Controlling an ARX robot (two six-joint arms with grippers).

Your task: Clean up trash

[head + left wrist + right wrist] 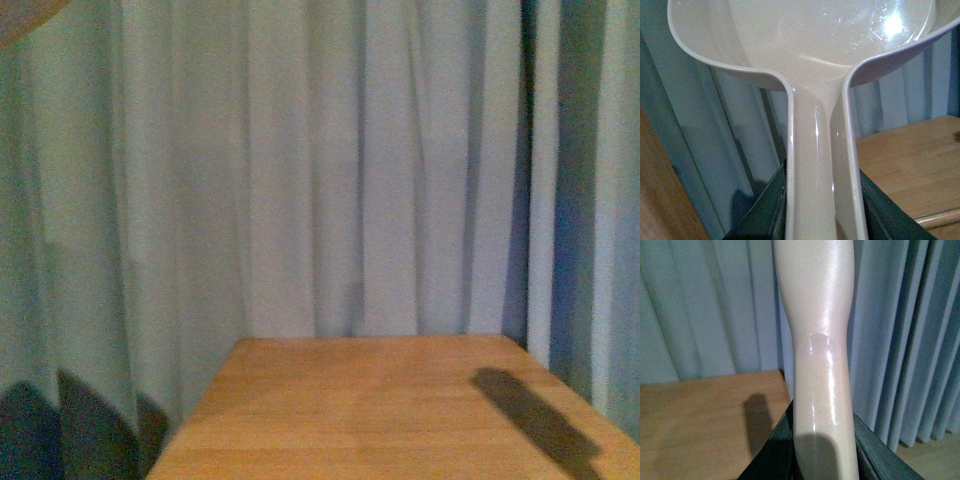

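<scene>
Left gripper (822, 217) is pinching the dustpan (815, 50) by its stem, jaws hugging both sides, scoop sticking out beyond them. Right gripper (824, 457) is clamping a pale handle (820, 340) between narrowly spread jaws. Can't tell where the trash is sitting.

desk: light-brown wooden desk (380, 400), dark slanted shadow (540, 420) near its right edge | backdrop: pale grey-blue pleated curtains (300, 150) behind and beside the desk | pale beige glossy plastic dustpan (830, 40), long channelled handle | cream smooth plastic handle (822, 365), upright before the curtains
</scene>
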